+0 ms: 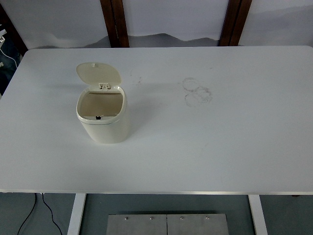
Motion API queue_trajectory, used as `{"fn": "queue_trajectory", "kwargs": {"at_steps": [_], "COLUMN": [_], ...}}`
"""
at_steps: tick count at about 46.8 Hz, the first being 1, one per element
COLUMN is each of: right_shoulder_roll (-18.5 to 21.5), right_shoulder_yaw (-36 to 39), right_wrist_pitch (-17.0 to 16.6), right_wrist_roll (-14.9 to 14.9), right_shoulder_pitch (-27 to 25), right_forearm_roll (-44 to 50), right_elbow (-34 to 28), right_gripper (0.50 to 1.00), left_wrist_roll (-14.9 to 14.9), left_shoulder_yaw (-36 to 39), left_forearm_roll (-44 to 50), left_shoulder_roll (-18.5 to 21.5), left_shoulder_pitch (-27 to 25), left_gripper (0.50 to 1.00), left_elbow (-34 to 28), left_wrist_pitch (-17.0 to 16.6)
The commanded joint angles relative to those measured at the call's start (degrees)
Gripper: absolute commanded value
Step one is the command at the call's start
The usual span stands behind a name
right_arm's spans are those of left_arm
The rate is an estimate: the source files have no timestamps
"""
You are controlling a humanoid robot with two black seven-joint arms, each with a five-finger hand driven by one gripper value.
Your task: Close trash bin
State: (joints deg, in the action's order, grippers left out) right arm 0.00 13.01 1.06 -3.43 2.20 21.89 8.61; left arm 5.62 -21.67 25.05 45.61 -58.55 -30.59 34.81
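Note:
A small cream trash bin (103, 120) stands on the left half of the white table (205, 147). Its lid (98, 74) is swung up and back on the far-side hinge, so the bin's mouth is open and the inside shows. A small dark latch sits at the near rim. Neither of my hands nor arms is in the picture.
Faint ring-shaped smudges (197, 91) mark the tabletop right of centre. Brown wooden posts (115, 22) stand behind the table's far edge. A cable (29, 213) hangs below the near edge at the left, beside a table leg.

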Motion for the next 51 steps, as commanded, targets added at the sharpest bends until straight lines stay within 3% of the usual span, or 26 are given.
{"fn": "queue_trajectory", "kwargs": {"at_steps": [1,51], "right_shoulder_roll": [0.0,0.0], "right_shoulder_yaw": [0.0,0.0], "right_wrist_pitch": [0.0,0.0], "right_wrist_roll": [0.0,0.0], "right_shoulder_pitch": [0.0,-0.1], "right_forearm_roll": [0.0,0.0], "right_elbow": [0.0,0.0], "right_gripper": [0.995,0.995], "left_wrist_roll": [0.0,0.0], "left_shoulder_yaw": [0.0,0.0], "left_forearm_roll": [0.0,-0.3], "left_shoulder_roll": [0.0,-0.9], "left_shoulder_pitch": [0.4,0.7], "left_gripper": [1.0,1.0], "left_elbow": [0.0,-0.1], "left_wrist_pitch": [0.0,-2.1]}}
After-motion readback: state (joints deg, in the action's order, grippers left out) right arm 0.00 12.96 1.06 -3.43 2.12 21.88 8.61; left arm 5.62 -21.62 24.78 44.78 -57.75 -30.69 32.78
